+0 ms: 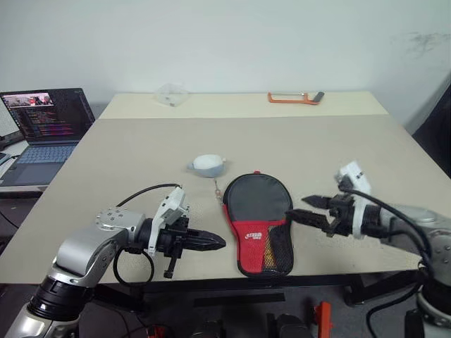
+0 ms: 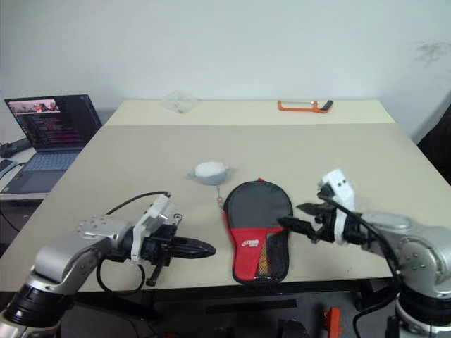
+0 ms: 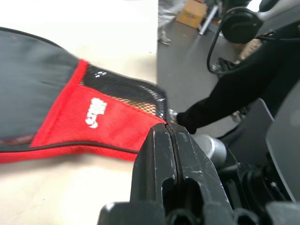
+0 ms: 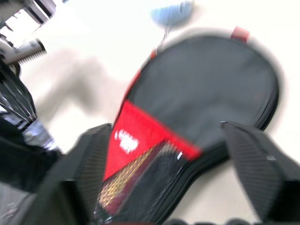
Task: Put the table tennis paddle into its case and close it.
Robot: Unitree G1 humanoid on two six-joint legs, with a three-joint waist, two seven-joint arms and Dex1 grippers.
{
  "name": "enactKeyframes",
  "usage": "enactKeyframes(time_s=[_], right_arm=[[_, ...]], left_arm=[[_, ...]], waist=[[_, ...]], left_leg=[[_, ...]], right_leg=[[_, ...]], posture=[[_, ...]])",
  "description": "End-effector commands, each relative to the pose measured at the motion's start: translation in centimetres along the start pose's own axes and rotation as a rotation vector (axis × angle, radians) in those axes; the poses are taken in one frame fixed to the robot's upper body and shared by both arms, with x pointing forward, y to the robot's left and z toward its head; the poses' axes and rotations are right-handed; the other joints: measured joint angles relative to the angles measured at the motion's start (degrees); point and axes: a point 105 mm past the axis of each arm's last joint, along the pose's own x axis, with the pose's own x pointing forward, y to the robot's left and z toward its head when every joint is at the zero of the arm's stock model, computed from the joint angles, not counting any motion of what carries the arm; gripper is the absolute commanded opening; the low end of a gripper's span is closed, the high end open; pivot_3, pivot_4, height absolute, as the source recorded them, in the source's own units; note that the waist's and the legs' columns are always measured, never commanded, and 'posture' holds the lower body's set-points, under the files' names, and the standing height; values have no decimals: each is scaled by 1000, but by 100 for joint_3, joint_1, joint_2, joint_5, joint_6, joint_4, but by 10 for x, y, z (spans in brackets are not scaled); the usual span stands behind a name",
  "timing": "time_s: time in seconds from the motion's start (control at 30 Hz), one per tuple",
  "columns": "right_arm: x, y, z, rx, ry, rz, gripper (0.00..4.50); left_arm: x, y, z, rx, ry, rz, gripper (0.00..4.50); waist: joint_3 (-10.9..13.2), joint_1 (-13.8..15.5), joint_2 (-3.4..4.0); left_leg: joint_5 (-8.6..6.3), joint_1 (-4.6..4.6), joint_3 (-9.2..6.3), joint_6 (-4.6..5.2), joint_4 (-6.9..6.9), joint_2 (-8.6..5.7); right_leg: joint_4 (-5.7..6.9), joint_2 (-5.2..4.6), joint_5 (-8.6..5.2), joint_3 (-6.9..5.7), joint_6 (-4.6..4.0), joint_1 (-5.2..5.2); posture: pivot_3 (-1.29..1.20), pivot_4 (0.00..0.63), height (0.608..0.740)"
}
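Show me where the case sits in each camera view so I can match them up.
Left eye view: case low centre, at the table's near edge, between both grippers.
Right eye view: case low centre, likewise.
Left wrist view: case at left, beyond the shut fingers.
Right wrist view: case central, between the open fingers.
Shared landmark: the white logo on its red part.

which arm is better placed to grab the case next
Probably right: the right gripper hangs open beside the black and red paddle-shaped fabric case, facing it. The left gripper is shut, beside the case's other edge.
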Motion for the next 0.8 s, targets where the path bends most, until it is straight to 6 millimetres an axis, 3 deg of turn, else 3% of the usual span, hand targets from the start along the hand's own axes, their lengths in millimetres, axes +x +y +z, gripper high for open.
enactKeyframes(time_s=[0.03, 0.3, 0.33, 0.4, 0.53, 0.73, 0.8], right_arm=[[9, 6, 19, -138, -54, 65, 4473], [81, 1, 9, -212, -93, 54, 4473], [90, 0, 6, -216, -97, 44, 4492], [107, 1, 1, -207, -99, 32, 4500], [126, -4, -18, -195, -66, -3, 4500], [132, -6, -33, -219, -26, -18, 4500], [131, -6, -41, -223, 4, -19, 4500]], left_arm=[[-4, 0, 10, 28, -32, 34, 0], [-27, 49, 29, 100, -160, 357, 0], [-31, 56, 31, 110, -169, 404, 175], [-37, 69, 35, 128, -186, 493, 593], [-44, 86, 42, 170, -205, 612, 1954], [-47, 108, 53, 191, -232, 729, 4209], [-55, 130, 60, 166, -237, 850, 4475]], waist=[[0, 1, 0], [0, 5, -2], [0, 5, -2], [0, 7, -2], [0, 10, -2], [0, 18, -2], [0, 9, -2]], left_leg=[[0, 0, 0, 0, 0, 0], [1, 0, -2, -2, 3, 2], [2, -1, -2, -4, 3, 1], [3, -4, -2, -7, 3, -1], [13, -16, -1, -28, 2, -5], [13, -30, 0, -30, 2, -8], [13, -30, 1, -30, 2, -7]], right_leg=[[0, 0, 0, 0, 0, 1], [-4, -1, 1, -2, -1, 2], [-2, -1, 1, -2, -1, 0], [-1, -1, 2, 1, -1, -6], [-4, -3, 2, 6, -2, -21], [0, -4, 2, 9, -2, -40], [1, -3, 2, 10, -2, -41]], posture=[[0, 150, 740], [0, 150, 740], [0, 150, 740], [0, 150, 740], [0, 150, 740], [0, 150, 740], [0, 150, 740]])
